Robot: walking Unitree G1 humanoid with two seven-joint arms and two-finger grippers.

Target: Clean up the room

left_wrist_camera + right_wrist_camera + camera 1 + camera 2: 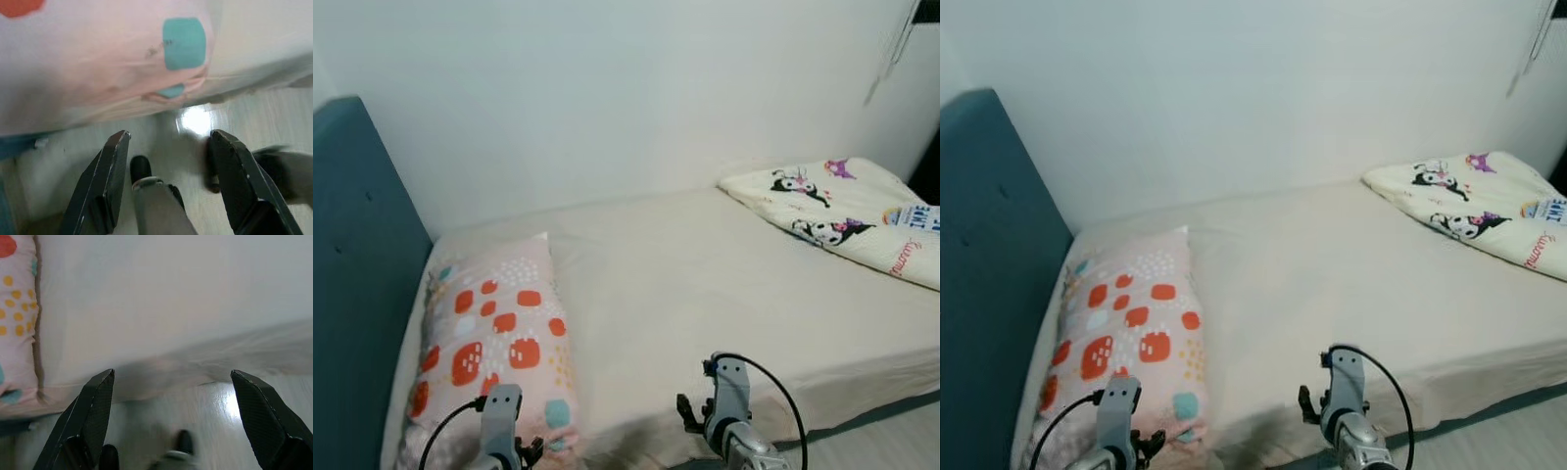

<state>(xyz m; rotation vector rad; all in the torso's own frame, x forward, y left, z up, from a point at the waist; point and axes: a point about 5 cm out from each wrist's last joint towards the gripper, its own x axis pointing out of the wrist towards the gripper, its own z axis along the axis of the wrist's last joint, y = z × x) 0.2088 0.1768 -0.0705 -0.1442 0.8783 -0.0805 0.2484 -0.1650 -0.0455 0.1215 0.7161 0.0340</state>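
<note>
Both jaws stand wide open, empty, above the bed [705,284] edge; a low reach risks snagging the pillow [494,343] below the left gripper [166,181]; right gripper [171,426] clear.

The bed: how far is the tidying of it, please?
Looks done: the pillow lies flat by the headboard, and the sheet looks smooth. In hand: nothing; the left gripper and right gripper hang open and empty over the floor at the bed's edge. Possibly left: the cartoon-print blanket, bunched at the far end.
</note>
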